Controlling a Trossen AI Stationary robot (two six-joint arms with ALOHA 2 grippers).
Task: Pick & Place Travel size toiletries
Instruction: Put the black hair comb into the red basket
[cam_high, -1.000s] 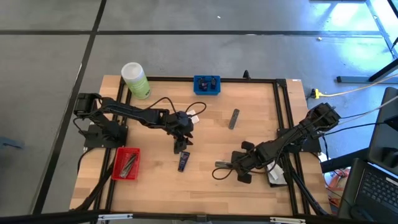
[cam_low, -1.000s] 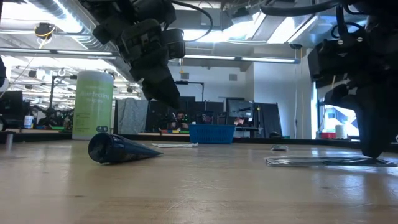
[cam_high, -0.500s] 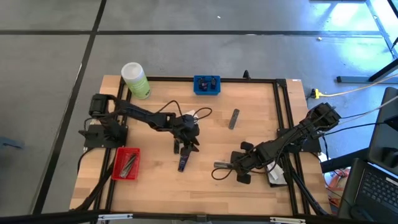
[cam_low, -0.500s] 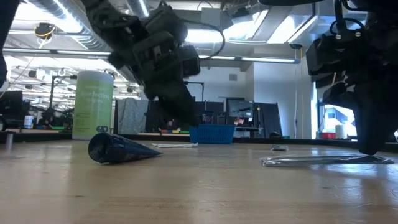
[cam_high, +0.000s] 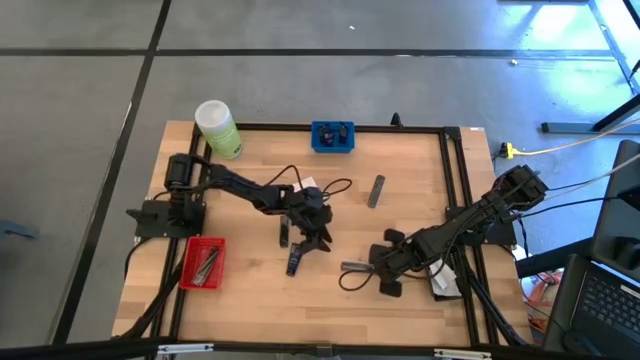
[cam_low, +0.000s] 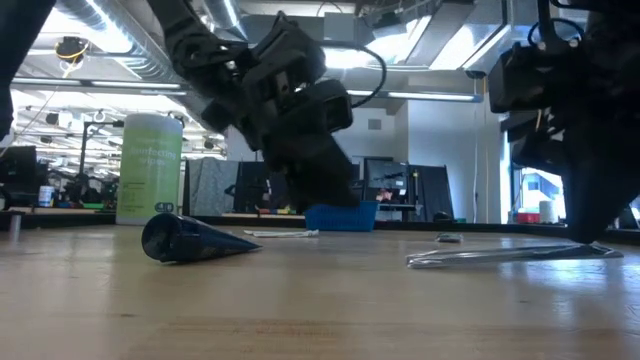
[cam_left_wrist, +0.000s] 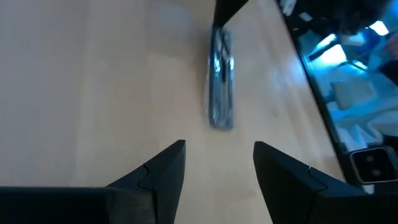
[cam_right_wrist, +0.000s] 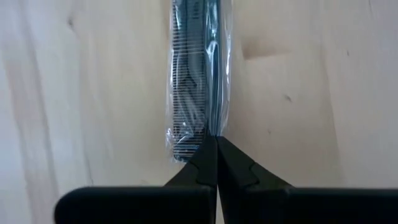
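Observation:
A clear packet (cam_right_wrist: 194, 87) with a dark comb inside lies on the wooden table (cam_high: 400, 160) at the near right, with my right gripper (cam_high: 374, 268) shut on one end. My left gripper (cam_high: 322, 244) hangs open and low over the table's middle, pointing at the packet (cam_left_wrist: 221, 87) with nothing between its fingers (cam_left_wrist: 163, 167). A dark navy tube (cam_high: 293, 262) lies flat just on its near side, also in the low view (cam_low: 190, 240). A slim grey tube (cam_high: 375, 190) lies farther back. My right gripper pinches the packet's end (cam_right_wrist: 208, 138) nearest the table's right edge between its two fingertips, slanting steeply down from the right, in line with the packet's length. That end is raised a little (cam_low: 590, 249), while the other end (cam_low: 415, 261) rests on the table.
A red tray (cam_high: 203, 262) holding slim grey items sits at the near left. A blue tray (cam_high: 332, 135) stands at the far edge and a light-green bottle (cam_high: 217, 128) at the far left corner. A black frame (cam_high: 447, 180) borders the table.
My left gripper has moved down and toward the table's right edge, nearer the packet, tipping from pointing steeply down to slanting forward. Its fingers stay apart. The navy tube has not moved.

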